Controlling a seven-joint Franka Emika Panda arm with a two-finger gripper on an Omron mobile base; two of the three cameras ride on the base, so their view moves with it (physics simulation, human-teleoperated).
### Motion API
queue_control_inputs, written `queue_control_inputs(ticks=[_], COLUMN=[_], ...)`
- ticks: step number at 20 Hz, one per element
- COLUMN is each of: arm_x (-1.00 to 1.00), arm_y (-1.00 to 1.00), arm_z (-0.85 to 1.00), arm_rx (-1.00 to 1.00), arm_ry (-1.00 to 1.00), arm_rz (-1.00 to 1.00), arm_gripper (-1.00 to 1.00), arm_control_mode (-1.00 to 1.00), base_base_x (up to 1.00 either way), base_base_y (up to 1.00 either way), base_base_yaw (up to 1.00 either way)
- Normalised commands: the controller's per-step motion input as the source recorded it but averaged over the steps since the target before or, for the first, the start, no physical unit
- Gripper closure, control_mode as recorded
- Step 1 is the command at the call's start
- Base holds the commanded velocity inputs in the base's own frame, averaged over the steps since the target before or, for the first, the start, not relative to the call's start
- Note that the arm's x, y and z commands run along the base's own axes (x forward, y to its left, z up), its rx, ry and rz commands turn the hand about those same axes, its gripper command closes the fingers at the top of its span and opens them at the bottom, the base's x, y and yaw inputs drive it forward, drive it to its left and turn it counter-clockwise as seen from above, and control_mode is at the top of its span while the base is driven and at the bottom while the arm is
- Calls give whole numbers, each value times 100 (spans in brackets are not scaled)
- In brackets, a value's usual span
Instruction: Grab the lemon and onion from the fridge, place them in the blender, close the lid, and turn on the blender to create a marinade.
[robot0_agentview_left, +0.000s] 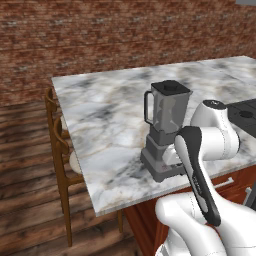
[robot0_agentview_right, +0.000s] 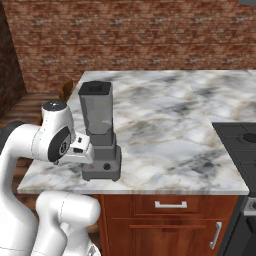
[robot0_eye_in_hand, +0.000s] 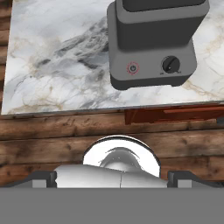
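The blender stands near the front edge of the marble counter. Its grey jar sits on the dark base, with the black lid lying on the jar's mouth. In the hand view the base shows a red-ringed power button and a round knob. My gripper is open, its fingertips wide apart and nothing held between them. It hangs off the counter's edge, just in front of the base. The lemon, onion and fridge are out of view.
A dark stovetop lies at the counter's right end. Wooden chairs stand at the far left side. Red-brown drawers with metal handles sit under the counter. A brick wall runs behind.
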Motion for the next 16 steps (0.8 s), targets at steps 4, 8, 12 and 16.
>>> queue_control_inputs(ticks=[4,8,12,16], arm_x=[15,21,23,25], arm_y=[5,7,9,4], arm_z=[-30,-24,-13,-10], arm_rx=[0,0,0,0], arm_ry=[0,0,1,2], arm_rz=[0,0,0,0], arm_gripper=[-100,-100,-100,-100], arm_control_mode=[-100,-100,-100,-100], base_base_x=[0,0,0,0], base_base_y=[0,0,0,0], base_base_yaw=[0,0,0,0])
